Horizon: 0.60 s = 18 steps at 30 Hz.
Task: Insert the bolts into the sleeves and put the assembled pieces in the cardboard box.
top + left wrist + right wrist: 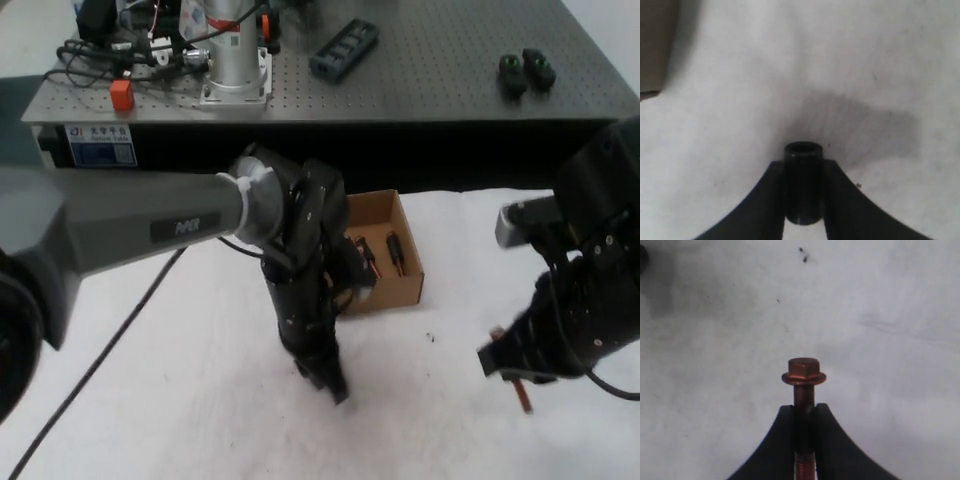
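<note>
Left hand (803, 167) pinching a black sleeve (802, 192) between both fingers, open bore pointing out past the tips, held just over the white cloth (880, 60). In the high view this hand (333, 385) points straight down at the cloth near the front middle of the desk (180, 400)

Right hand (804, 409) pressed onto a copper bolt (804, 375), gripping the shank, with the hex flange head sticking out beyond the tips and the threaded end back between the fingers. In the high view it sits at the front right (512, 362), the bolt (522, 392) hanging below it, above the cloth; cannot tell if it touches. Both hands well apart

Further back, the cardboard box (412, 262) on the cloth, just behind the left arm, partly hidden by it. Inside, two dark assembled pieces (396, 254) lie side by side on the box floor

Behind the cloth, a perforated metal bench (450, 90): black tray (343, 48), two black round parts (525, 70), an orange block (121, 94), a silver post (235, 50), and cables (95, 52) at far left
</note>
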Each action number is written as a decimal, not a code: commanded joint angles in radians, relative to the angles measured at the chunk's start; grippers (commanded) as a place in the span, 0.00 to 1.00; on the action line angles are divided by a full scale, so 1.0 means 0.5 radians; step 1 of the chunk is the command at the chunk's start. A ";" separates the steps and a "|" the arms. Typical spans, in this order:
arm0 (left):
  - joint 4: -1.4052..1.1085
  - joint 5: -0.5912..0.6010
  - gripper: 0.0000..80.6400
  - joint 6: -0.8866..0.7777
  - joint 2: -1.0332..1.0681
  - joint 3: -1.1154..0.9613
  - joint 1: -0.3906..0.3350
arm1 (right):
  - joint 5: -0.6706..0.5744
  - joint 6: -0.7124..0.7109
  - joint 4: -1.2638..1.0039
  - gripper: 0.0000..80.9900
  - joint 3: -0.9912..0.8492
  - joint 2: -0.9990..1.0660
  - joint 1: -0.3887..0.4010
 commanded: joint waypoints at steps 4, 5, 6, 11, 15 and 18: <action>-0.493 0.334 0.01 -0.614 -0.516 0.223 0.032 | -0.290 0.176 -0.568 0.04 0.151 -0.235 -0.013; -0.635 0.379 0.01 -0.700 -0.629 0.340 0.032 | -0.372 0.242 -0.698 0.04 0.187 -0.269 -0.013; -0.782 0.444 0.01 -0.762 -0.743 0.462 0.029 | -0.441 0.304 -0.848 0.04 0.213 -0.292 -0.008; -1.444 0.809 0.01 -1.130 -1.181 0.961 0.022 | -0.735 0.725 -1.655 0.04 0.303 -0.333 0.000; -1.798 1.042 0.01 -1.258 -1.372 1.145 0.022 | -0.843 0.974 -2.147 0.04 0.300 -0.333 0.000; -1.846 1.142 0.01 -1.258 -1.434 1.170 0.022 | -0.919 1.126 -2.358 0.04 0.296 -0.333 0.000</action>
